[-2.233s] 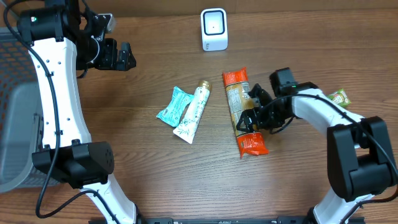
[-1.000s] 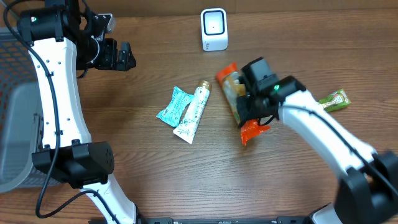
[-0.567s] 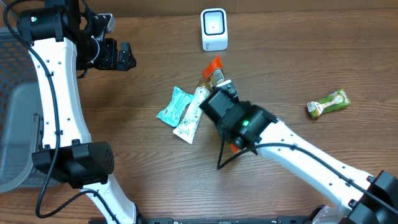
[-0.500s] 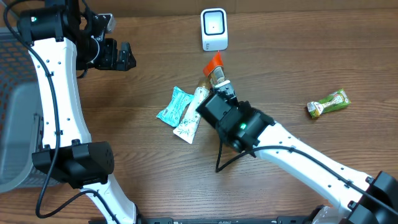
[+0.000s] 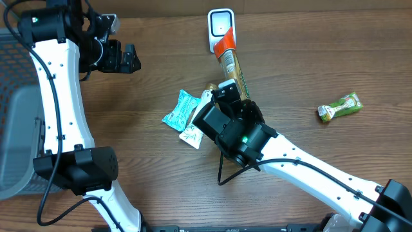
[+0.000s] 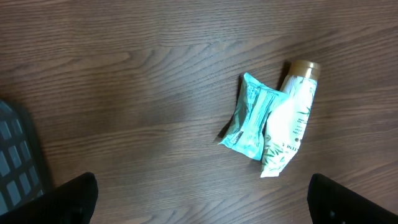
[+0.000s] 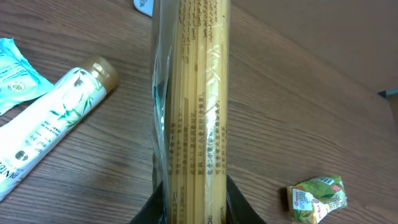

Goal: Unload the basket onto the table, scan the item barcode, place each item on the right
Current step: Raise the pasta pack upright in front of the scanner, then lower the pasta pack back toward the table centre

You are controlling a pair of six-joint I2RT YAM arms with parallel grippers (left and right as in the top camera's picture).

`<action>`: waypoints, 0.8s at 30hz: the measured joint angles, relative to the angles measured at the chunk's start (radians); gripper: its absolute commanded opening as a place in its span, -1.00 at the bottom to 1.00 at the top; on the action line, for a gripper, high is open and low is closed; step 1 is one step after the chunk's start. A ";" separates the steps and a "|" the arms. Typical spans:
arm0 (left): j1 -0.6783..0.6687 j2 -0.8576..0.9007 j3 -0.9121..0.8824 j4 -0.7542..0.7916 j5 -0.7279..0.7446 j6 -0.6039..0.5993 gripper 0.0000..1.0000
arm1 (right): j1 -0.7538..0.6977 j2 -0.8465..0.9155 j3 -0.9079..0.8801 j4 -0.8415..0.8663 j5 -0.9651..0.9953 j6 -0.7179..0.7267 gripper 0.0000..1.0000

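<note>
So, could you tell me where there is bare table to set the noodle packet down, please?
Bare wood lies between the left gripper and the teal sachet, and a wide patch between the scanner and the green snack. It is crowded mid-table, around the sachet, the tube and the right arm holding the noodle packet.

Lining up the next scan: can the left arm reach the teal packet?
Probably yes. The left claw is open with bare table between it and the teal packet, which lies uncovered against the white tube; the right arm, holding the spaghetti pack, hangs close beside it.
</note>
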 measured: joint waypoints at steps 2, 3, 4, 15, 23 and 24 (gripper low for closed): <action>0.000 0.000 0.000 0.000 0.000 0.000 0.99 | 0.000 0.000 0.000 0.003 0.003 0.000 -0.93; 0.000 0.000 0.000 0.000 0.000 0.000 0.99 | 0.000 0.000 0.000 0.009 0.007 0.000 -0.93; 0.000 0.000 0.000 0.000 0.000 0.000 0.99 | 0.000 -0.002 0.000 0.018 0.010 -0.001 -0.93; 0.000 0.000 0.000 0.000 0.000 0.000 0.99 | 0.000 -0.161 0.000 0.077 0.026 -0.014 -0.93; 0.000 0.000 0.000 0.000 0.000 0.000 0.99 | 0.000 -0.224 0.000 0.077 0.043 -0.018 -0.93; 0.000 0.000 0.000 0.000 0.000 0.000 1.00 | 0.000 -0.224 0.000 0.077 0.042 -0.018 -0.93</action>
